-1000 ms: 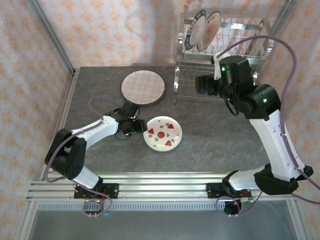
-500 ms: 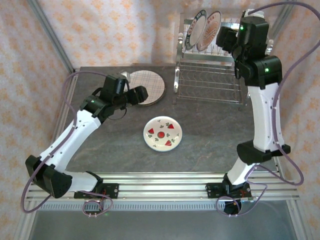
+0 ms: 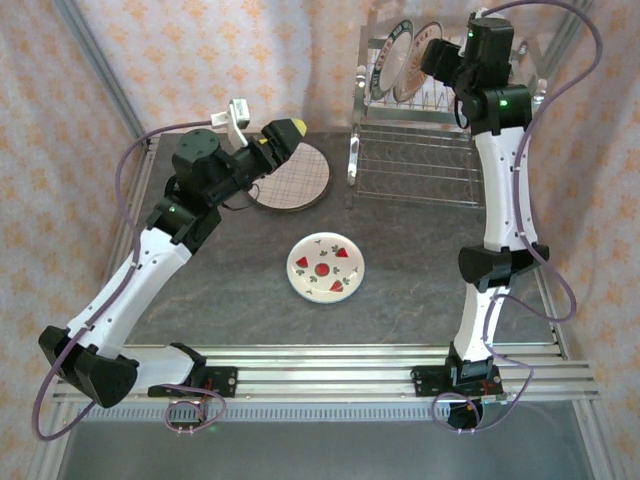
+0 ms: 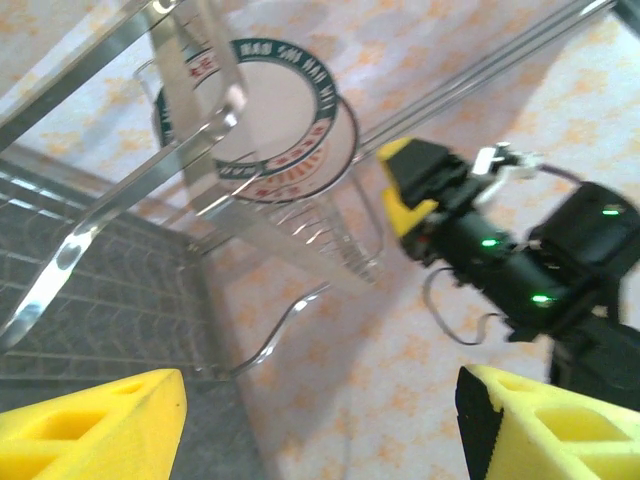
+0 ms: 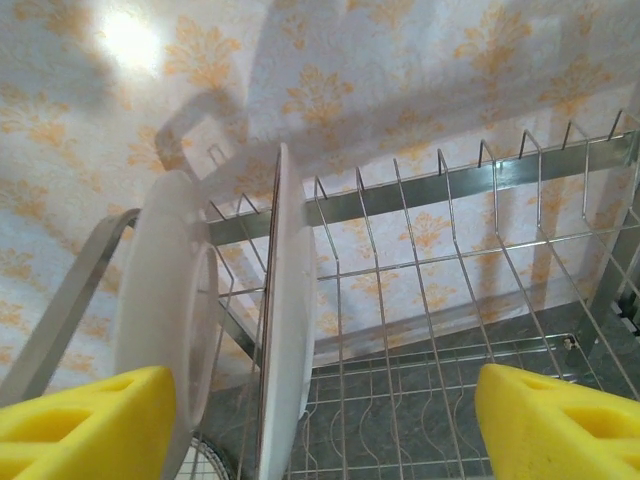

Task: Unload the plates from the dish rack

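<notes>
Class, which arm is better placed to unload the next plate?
Right. The right claw, open, is beside the racked plates; the left claw is farther off, above the plaid plate.

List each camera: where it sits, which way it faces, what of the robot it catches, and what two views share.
Top external: above and behind the bases, looking down on the table; both arms whole, right gripper at the dish rack.
Left wrist: faces across to the rack; the left gripper, open, its yellow fingertips in the lower corners, plus the right arm.
Right wrist: at the rack's upper tier, facing two standing plates edge-on; own yellow fingertips below.
Shared: both wrist views show those plates.
</notes>
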`<state>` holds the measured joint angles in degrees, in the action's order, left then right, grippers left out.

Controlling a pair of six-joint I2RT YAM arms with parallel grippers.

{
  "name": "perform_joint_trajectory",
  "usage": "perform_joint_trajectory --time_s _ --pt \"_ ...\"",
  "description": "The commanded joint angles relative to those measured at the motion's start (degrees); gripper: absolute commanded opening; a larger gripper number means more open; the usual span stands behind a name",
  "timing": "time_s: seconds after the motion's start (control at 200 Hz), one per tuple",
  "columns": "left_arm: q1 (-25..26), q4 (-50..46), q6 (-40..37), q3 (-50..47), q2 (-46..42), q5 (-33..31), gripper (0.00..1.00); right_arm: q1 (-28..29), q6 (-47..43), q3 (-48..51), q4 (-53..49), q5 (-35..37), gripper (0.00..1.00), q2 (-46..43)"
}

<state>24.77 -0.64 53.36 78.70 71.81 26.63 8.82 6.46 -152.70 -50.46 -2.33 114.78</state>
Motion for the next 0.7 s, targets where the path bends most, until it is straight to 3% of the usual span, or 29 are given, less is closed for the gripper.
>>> perform_joint_trajectory --time_s 0.0,0.355,0.546,0.696 --pt "0.44 5.45 2.51 0.42 -1.50 1.08 0.72 -0.34 0.96 -2.16 4.17 -1.53 0.75 1.49" --pt "0.45 4.14 2.10 -1.18 -3.21 0.35 0.73 -0.44 1.56 -4.53 4.20 -0.76 0.55 6.00" --pt "0.51 4.64 2.28 -1.31 -2.99 0.53 0.73 0.03 1.87 -4.53 5.19 -0.21 0.40 6.74" --pt "0.54 4.99 2.27 -1.42 -2.91 0.70 0.73 1.24 0.83 -4.56 5.54 2.24 0.37 7.00"
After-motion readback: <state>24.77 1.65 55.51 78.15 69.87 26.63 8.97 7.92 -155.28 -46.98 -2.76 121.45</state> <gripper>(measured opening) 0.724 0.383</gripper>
